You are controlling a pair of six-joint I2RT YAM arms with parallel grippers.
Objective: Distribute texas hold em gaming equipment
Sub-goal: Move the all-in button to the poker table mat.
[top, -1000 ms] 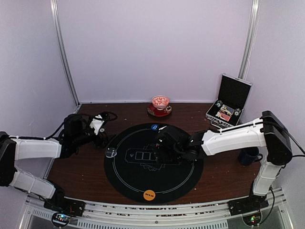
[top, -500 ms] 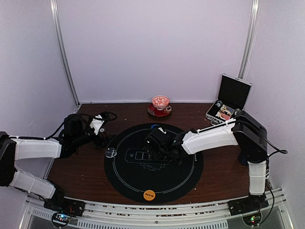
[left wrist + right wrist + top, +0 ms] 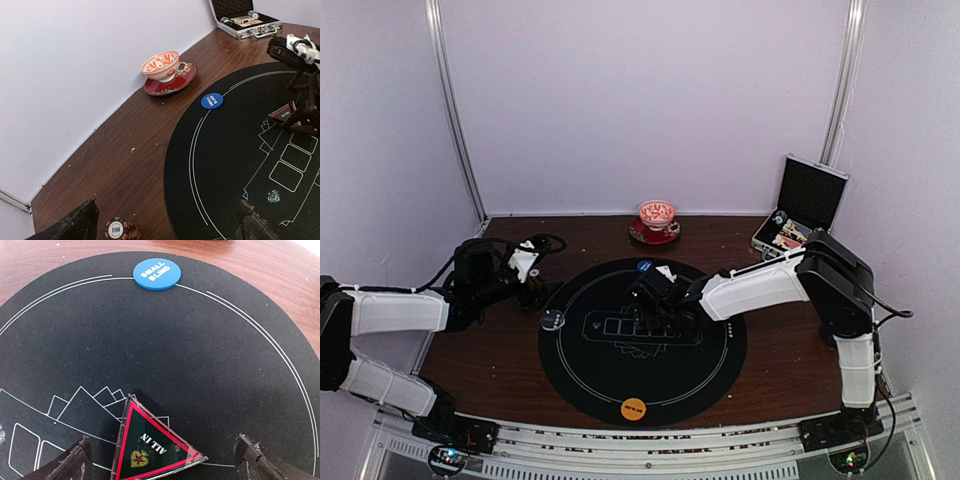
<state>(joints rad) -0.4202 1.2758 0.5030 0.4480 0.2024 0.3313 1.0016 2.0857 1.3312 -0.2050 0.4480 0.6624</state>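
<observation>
A clear triangular "ALL IN" marker (image 3: pixel 150 445) with a red border lies on the round black mat (image 3: pixel 200 340), between the wide-open fingers of my right gripper (image 3: pixel 162 466). Neither finger touches it. The blue "SMALL BLIND" disc (image 3: pixel 156 274) sits ahead on the mat's white ring. From above, my right gripper (image 3: pixel 653 305) hovers over the mat's centre. My left gripper (image 3: pixel 165 227) is open over the mat's left edge, with a short stack of orange-and-black striped chips (image 3: pixel 119 229) by its left finger. A clear disc (image 3: pixel 552 320) and an orange disc (image 3: pixel 633 408) rest on the mat's rim.
A red patterned bowl (image 3: pixel 657 213) on a red plate stands at the back wall. The silver-edged black case (image 3: pixel 800 215) stands open at the back right with more pieces inside. Bare brown table (image 3: pixel 480 350) surrounds the mat.
My right arm has swung left and back over the mat, its elbow folding in toward the case. The left arm has not moved.
</observation>
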